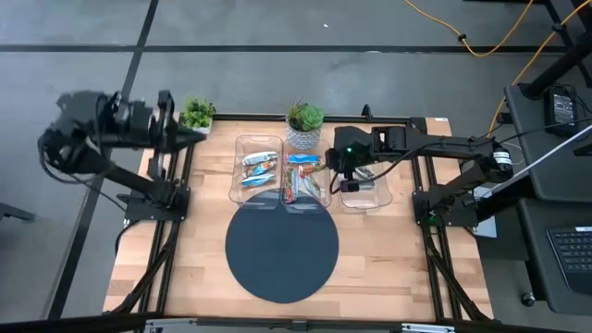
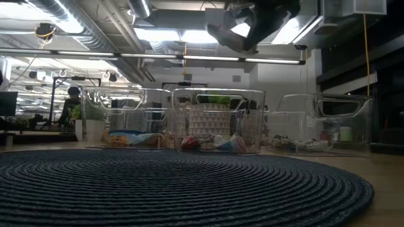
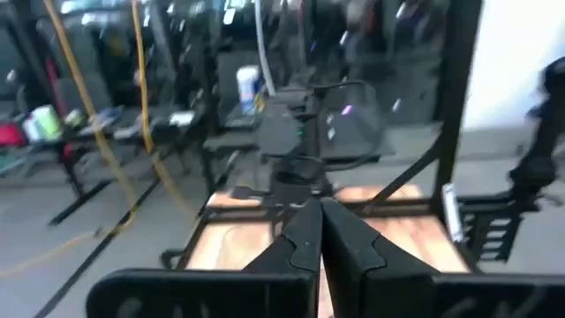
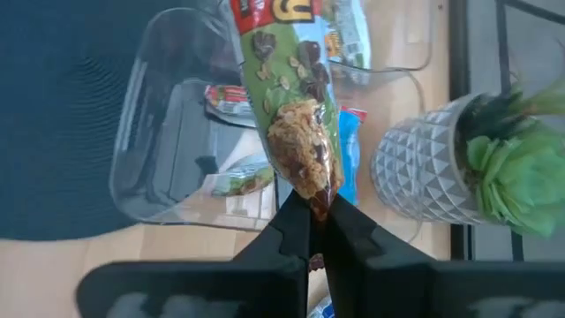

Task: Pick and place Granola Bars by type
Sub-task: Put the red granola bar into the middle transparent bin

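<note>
Granola bar [image 4: 296,124], green wrapper seen by right wrist camera, end pinched in closed right gripper [image 4: 316,231] above middle bin [image 4: 154,132], left gripper [image 3: 320,252] closed, empty.

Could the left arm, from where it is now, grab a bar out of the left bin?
Probably yes: the left gripper is moving, shut, off the table's back-left corner, beside the small plant. The left bin is open-topped with nothing over it. The right gripper, holding a granola bar, works farther right.
</note>
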